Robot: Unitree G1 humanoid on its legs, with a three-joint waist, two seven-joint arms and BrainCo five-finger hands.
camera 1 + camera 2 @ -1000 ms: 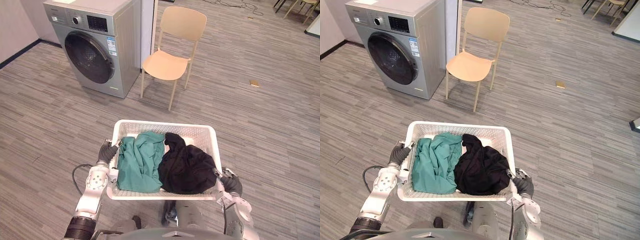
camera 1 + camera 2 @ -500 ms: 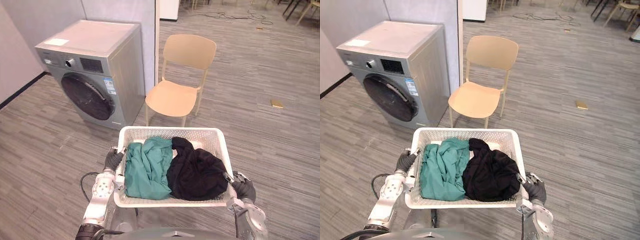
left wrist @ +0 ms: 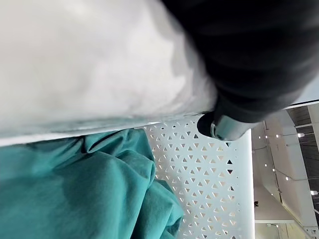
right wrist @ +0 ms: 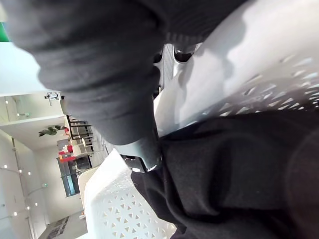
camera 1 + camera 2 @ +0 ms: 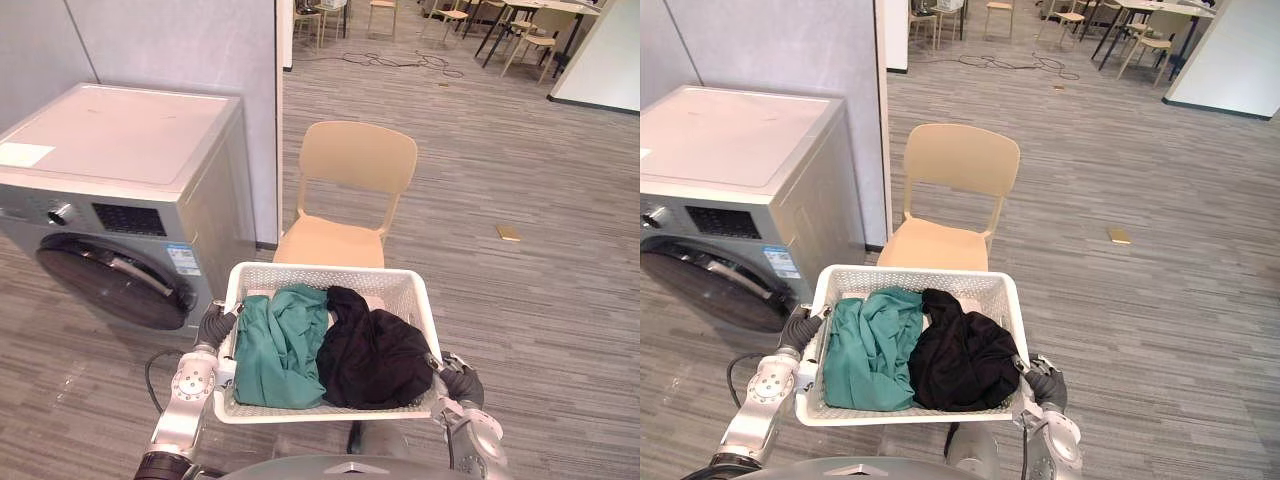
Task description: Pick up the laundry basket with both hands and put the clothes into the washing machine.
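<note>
Fingers (image 3: 224,127) around basket (image 5: 325,270) rim, mostly hidden.

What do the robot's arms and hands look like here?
The left arm and right arm are silver-grey with rounded joint housings. The left hand and right hand wear dark ribbed covers over back and wrist; a silver, dark-tipped fingertip shows past the left cover.

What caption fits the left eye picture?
Left hand and right hand hold the basket of clothes before washer and chair.
</note>
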